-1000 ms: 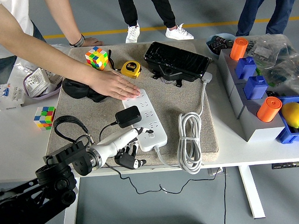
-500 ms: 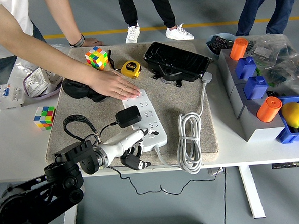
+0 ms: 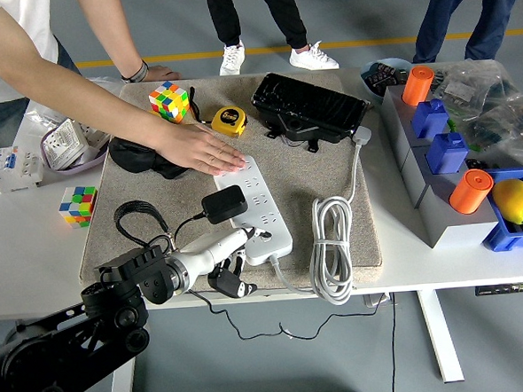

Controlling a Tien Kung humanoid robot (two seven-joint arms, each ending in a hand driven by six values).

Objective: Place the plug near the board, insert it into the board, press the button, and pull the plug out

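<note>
Sitting plugged into the white board [image 3: 255,209], the black plug [image 3: 225,204] trails its cord toward the table's [image 3: 34,254] near edge. Left hand [image 3: 233,262] lies at the board's near end, white finger stretched onto it, dark fingers curled below, gripping nothing. A person's hand [image 3: 204,152] presses flat on the board's far end. No writing is readable.

This looks like a robotics lab or workshop. A grey floor with a yellow line [image 3: 341,44] runs across the top of the frame. Blue parts bins [image 3: 443,154] crowd the white table [image 3: 30,263] at the right.
</note>
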